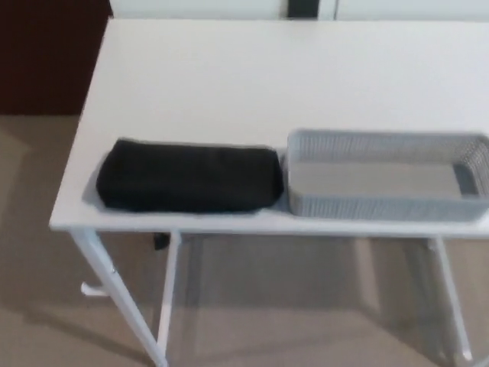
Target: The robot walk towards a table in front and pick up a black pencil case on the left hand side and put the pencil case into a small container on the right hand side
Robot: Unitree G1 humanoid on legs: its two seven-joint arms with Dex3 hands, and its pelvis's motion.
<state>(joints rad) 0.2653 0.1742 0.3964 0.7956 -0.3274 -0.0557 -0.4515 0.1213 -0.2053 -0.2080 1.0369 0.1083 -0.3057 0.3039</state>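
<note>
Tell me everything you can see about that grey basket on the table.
The grey basket is a shallow, rectangular tray with perforated, mesh-like walls and a plain solid floor; it looks like plastic. It is empty and sits upright near the front edge of the white table, on its right side. The black pencil case lies right beside its left end, touching or nearly so.

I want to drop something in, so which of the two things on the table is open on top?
The grey basket on the right: its top is open and it looks empty. The black pencil case to its left is a closed soft pouch.
</note>
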